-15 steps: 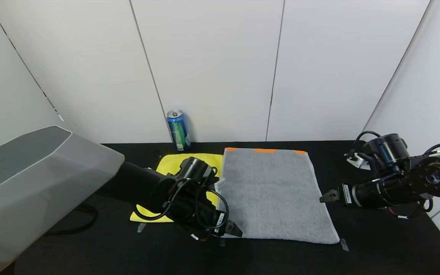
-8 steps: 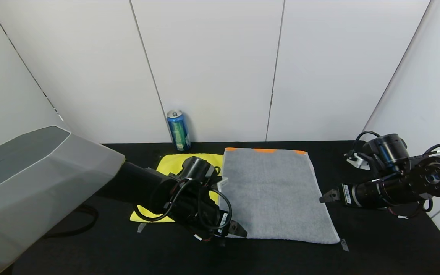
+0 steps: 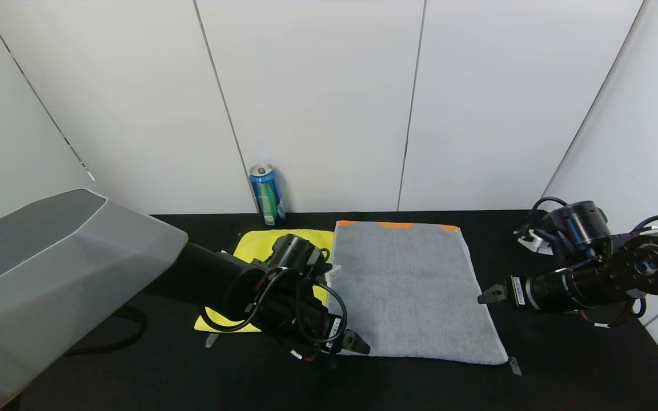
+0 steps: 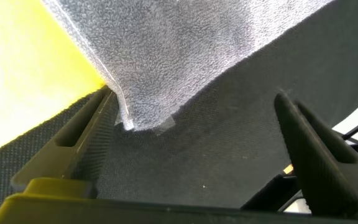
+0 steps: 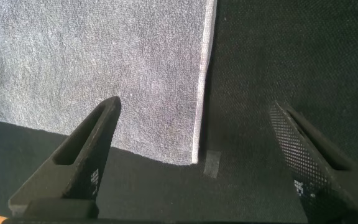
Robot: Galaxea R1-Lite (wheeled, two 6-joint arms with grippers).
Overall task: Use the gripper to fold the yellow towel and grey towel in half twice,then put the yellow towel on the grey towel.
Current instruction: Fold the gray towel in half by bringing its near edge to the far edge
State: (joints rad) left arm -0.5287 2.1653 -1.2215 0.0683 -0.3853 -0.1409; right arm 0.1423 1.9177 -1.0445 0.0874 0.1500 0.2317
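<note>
Left gripper (image 4: 191, 124) jaws spread wide, empty, straddling the near-left corner of the large flat grey terry towel (image 3: 409, 291). Right gripper (image 5: 194, 143) equally wide, empty, at that towel's right edge. Bright yellow microfibre cloth (image 3: 257, 245) lies flat, touching the grey towel's left edge. No legible writing.

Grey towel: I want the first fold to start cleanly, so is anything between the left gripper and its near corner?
Nothing visible. The left gripper has its jaws spread either side of the grey towel corner, with only bare black table between.
</note>
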